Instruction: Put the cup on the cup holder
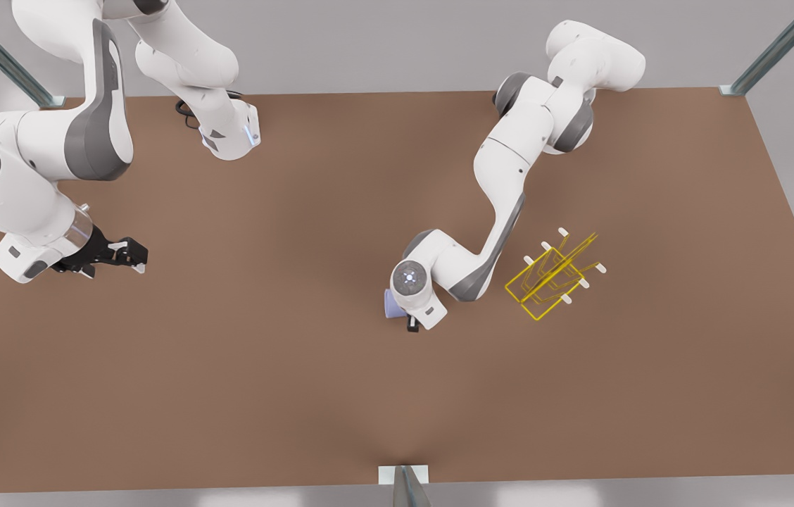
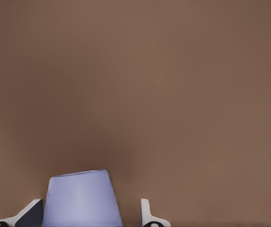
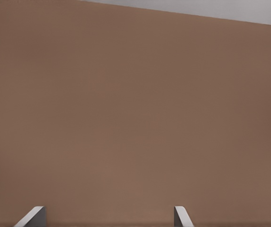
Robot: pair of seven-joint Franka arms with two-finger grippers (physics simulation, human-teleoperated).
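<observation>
The lavender-blue cup (image 2: 82, 198) sits between the fingers of my left gripper (image 2: 89, 217), its narrow end pointing away from the wrist. One finger (image 2: 31, 213) lies against the cup's side, while the other finger (image 2: 146, 213) stands a small gap off, so the gripper is open around it. In the front view the cup (image 1: 391, 304) peeks out beside the left gripper (image 1: 405, 318), low over the table's middle. The yellow wire cup holder (image 1: 550, 278) stands on the table to the front view's right of that hand. My right gripper (image 1: 131, 258) waits open at the front view's left.
The brown table (image 1: 284, 394) spreads wide in front of both arms. The left arm's elbow link (image 1: 502, 211) reaches close past the holder. Metal frame posts (image 1: 407, 486) stand at the table's edges and corners.
</observation>
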